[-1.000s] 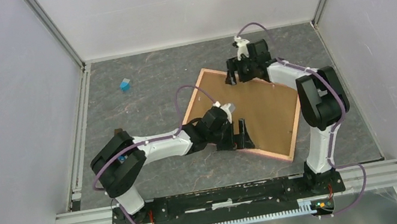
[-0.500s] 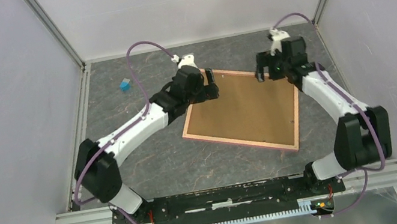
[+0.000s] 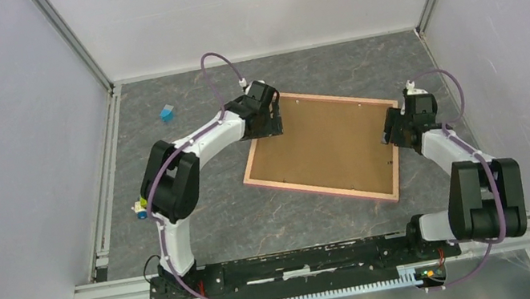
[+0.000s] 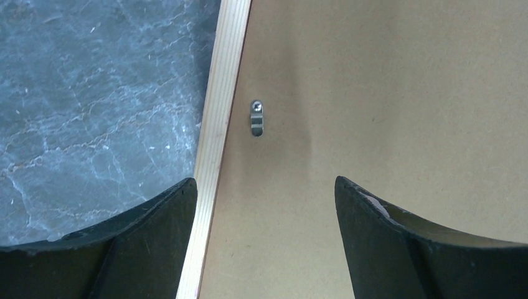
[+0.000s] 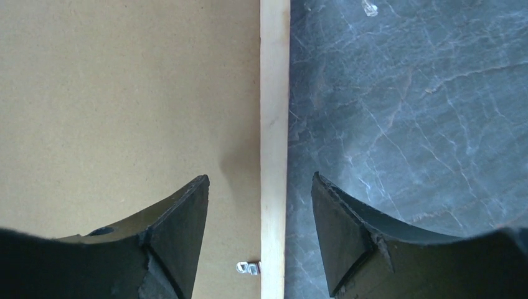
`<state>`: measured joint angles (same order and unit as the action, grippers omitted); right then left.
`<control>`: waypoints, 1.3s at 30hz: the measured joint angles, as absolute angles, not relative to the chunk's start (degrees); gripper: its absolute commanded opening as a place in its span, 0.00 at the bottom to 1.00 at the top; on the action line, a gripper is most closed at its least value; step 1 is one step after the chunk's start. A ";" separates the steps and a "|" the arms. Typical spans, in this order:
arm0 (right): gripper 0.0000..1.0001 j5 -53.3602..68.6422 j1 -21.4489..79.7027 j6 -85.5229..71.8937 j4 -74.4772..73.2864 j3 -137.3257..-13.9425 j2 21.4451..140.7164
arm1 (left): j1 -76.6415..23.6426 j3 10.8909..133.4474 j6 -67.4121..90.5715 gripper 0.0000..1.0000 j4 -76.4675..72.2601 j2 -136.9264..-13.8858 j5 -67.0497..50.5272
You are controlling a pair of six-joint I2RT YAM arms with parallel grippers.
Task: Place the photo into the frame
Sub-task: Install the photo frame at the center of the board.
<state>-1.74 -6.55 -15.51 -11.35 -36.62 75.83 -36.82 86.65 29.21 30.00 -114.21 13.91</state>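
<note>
Frame [image 3: 320, 191] flat on table [image 3: 258, 224], right of centre, turned askew, back side up; brown backing board [image 3: 326, 143] fills it. Metal clip [image 4: 256, 118] on board just inside rim. Left gripper [image 3: 271, 120] over frame's far-left corner, jaws wide, straddling rim, holding nothing. Right gripper [image 3: 396, 127] over frame's right edge, jaws apart either side of rim, nothing gripped. Small blue block [image 3: 167, 114] near table's far-left corner.

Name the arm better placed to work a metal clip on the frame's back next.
Left, probably: the left end effector hangs open over the frame rim with a metal clip centred just ahead. The right end effector straddles the rim, but its clip sits at the view's bottom edge.
</note>
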 measured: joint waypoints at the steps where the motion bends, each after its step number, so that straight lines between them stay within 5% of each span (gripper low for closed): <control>1: 0.63 -1.52 -6.70 -15.64 -10.44 -36.62 76.71 | -36.82 87.35 29.04 0.86 30.13 -114.85 13.93; 17: 0.33 0.82 -7.53 -15.25 -5.19 -36.62 82.13 | -35.73 96.07 25.39 0.85 33.28 -124.38 16.49; 33: 0.27 1.08 -7.66 -14.46 -4.32 -36.62 82.26 | -34.11 96.75 24.47 0.32 34.74 -124.77 18.26; 39: 0.26 1.26 -7.68 -14.17 -4.29 -36.62 82.30 | -33.82 96.73 24.29 0.25 35.07 -124.79 19.59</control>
